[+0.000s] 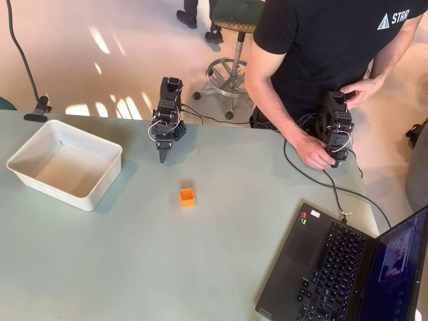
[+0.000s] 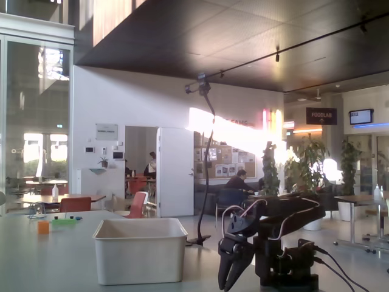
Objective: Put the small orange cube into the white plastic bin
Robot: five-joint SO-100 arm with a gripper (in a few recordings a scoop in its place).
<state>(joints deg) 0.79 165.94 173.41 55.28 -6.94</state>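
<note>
Progress: nothing done yet | our hand (image 1: 163, 158) hung fingers down, nearly closed, holding nothing | small orange cube (image 1: 186, 196) sat on the table (image 1: 134, 267), near the hand | white plastic bin (image 1: 63, 164) empty | pickup and drop left.

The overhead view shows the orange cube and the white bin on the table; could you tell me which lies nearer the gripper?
The small orange cube, just below the gripper; the white plastic bin sits farther off at left.
</note>
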